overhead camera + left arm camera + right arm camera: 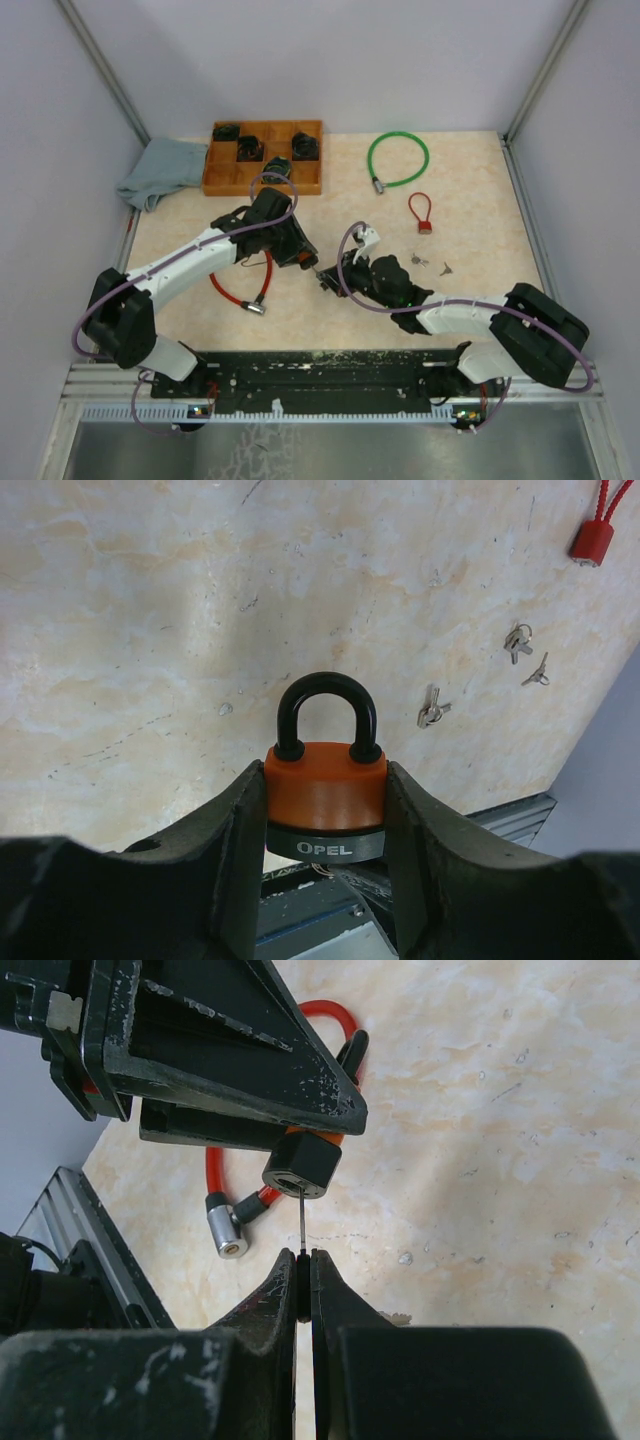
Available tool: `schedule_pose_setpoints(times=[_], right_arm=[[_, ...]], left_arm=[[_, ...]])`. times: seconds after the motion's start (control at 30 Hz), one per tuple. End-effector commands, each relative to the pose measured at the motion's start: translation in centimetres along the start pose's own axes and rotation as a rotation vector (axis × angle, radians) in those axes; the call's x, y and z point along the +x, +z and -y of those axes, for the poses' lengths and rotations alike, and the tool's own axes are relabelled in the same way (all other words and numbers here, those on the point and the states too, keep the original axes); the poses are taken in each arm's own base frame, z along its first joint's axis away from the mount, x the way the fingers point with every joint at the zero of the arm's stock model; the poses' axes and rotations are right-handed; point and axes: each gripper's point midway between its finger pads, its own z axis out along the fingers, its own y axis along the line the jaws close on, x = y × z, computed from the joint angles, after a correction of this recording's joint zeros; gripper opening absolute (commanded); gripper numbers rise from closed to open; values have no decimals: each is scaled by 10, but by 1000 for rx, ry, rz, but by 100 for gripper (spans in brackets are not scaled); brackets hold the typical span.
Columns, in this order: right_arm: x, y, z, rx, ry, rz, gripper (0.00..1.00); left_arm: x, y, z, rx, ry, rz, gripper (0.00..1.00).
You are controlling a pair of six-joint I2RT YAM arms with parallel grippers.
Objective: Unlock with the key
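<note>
An orange padlock [326,798] with a black shackle and a grey base hangs above the table, and my left gripper [326,810] is shut on its body. From above the padlock [303,258] shows at the tip of the left arm. My right gripper [303,1260] is shut on a thin key [301,1220], seen edge-on. The key's blade reaches up to the keyhole in the padlock's underside [298,1170]. From overhead the right gripper [328,278] sits just right of the padlock.
A red cable lock [240,290] lies under the left arm, its metal end [224,1231] near the key. Spare keys [430,263] and a small red lock [422,214] lie to the right. A green cable [398,158], a wooden tray [264,180] and a cloth [160,170] sit at the back.
</note>
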Motion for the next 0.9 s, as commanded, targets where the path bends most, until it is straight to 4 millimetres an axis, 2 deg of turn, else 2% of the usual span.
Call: schedule_pose_setpoints(times=[0.0,0.6,0.87], right_arm=[[-30,6,-10,6,47,108,0],[-43,5,-14,-2,89,168,0],[-33,8,1,68,131,149,0]], left_arm=[[-6,-10,16,55,-2,20,0],[5,1,6,-20,1,44,0],[8,1,8,-18,-1,45,0]])
